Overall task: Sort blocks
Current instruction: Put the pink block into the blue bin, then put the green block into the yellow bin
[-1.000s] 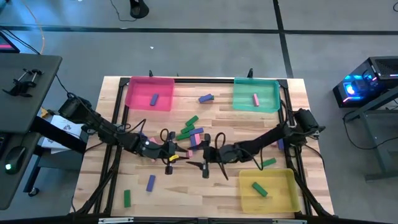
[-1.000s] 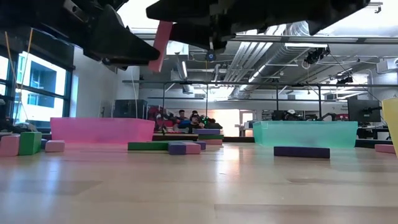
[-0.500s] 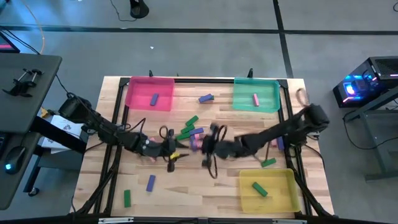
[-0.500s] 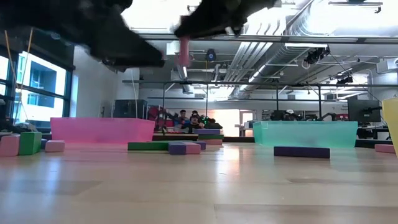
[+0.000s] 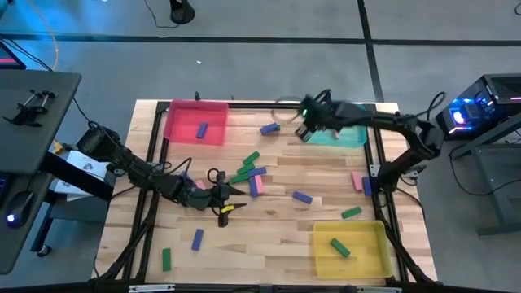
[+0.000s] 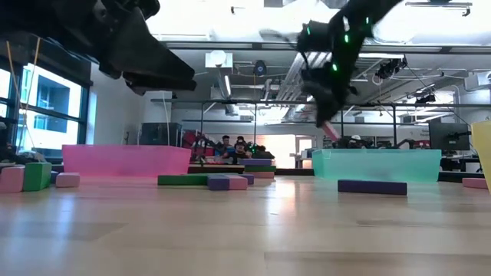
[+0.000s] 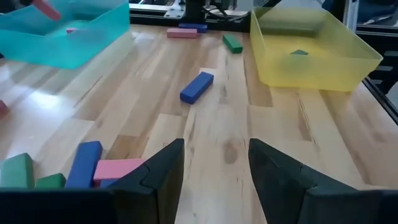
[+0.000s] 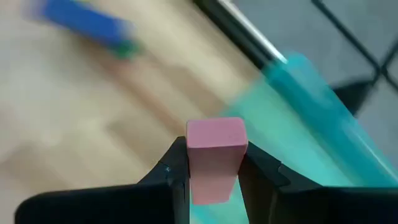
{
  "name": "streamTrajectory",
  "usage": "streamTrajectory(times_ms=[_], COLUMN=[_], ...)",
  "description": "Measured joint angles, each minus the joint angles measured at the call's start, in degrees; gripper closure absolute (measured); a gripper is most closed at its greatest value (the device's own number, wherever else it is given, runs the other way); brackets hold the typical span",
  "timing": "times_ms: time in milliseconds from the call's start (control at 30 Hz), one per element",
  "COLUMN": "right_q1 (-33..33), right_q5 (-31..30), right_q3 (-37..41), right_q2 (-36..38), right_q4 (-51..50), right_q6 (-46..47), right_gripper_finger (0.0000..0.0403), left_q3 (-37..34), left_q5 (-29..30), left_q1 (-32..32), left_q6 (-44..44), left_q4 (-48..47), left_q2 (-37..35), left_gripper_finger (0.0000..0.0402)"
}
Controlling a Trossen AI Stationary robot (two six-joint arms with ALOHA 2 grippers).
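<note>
My right gripper (image 5: pixel 305 130) is shut on a pink block (image 8: pixel 214 155) at the near left corner of the teal tray (image 5: pixel 346 134), high above the table; it also shows in the low view (image 6: pixel 328 126). My left gripper (image 5: pixel 228 195) is open and empty above the table's middle, beside a cluster of green, pink and blue-purple blocks (image 5: pixel 251 175). The teal tray holds a pink block (image 5: pixel 334 130), the pink tray (image 5: pixel 195 122) a blue-purple block, the yellow tray (image 5: pixel 354 248) a green block. My right gripper pinches the pink block between its two fingers, on two opposite long sides (image 8: pixel 193 165). The block's free end (image 8: pixel 214 132) sticks out past the fingertips. The block is lifted clear, over the teal tray's edge (image 8: pixel 298 93).
Loose blocks lie on the wooden table: a blue-purple one (image 5: pixel 302 197) near the middle, one at the far middle (image 5: pixel 269 128), a green (image 5: pixel 351 212) and a pink one (image 5: pixel 356 181) at the right, a blue-purple (image 5: pixel 197 239) and a green one (image 5: pixel 166 260) at the near left.
My right gripper has moved from the table's middle and swung toward the far right, to the teal tray's corner, carrying the pink block lifted clear. My left gripper has kept still.
</note>
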State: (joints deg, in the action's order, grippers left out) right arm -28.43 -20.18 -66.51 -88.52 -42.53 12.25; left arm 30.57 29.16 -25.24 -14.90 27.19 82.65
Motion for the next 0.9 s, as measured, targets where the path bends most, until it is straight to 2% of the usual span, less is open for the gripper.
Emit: streamTrajectory(times_ms=[100,200,300,467,767,900], right_q1=[-8.7,-14.4,-17.1,-17.7,-17.7,-17.7], right_q5=[5.3,11.6,14.7,14.8,14.6,14.1], right_q3=[1.2,2.4,3.1,3.6,3.7,3.7], right_q2=[-1.1,-3.0,-5.6,-10.0,-11.6,-10.0], right_q4=[0.7,0.9,1.2,1.7,0.8,-0.5], right_q6=[-0.7,-0.7,-0.8,-2.1,-2.2,-2.2], right_gripper_finger=[0.0334,0.0334,0.0334,0.0332,0.0224,0.0195], left_q3=[0.0,0.0,0.0,0.0,0.0,0.0], left_q5=[0.1,0.1,0.1,0.1,0.2,0.1], left_q1=[0.0,0.0,0.0,0.0,0.0,0.0], left_q6=[0.0,0.0,0.0,-0.5,-0.5,-0.5], left_q4=[0.1,0.1,0.2,-0.1,-0.1,-0.1], left_q2=[0.0,0.0,0.0,0.0,0.0,0.0], left_gripper_finger=[0.0234,0.0234,0.0234,0.0234,0.0234,0.0234])
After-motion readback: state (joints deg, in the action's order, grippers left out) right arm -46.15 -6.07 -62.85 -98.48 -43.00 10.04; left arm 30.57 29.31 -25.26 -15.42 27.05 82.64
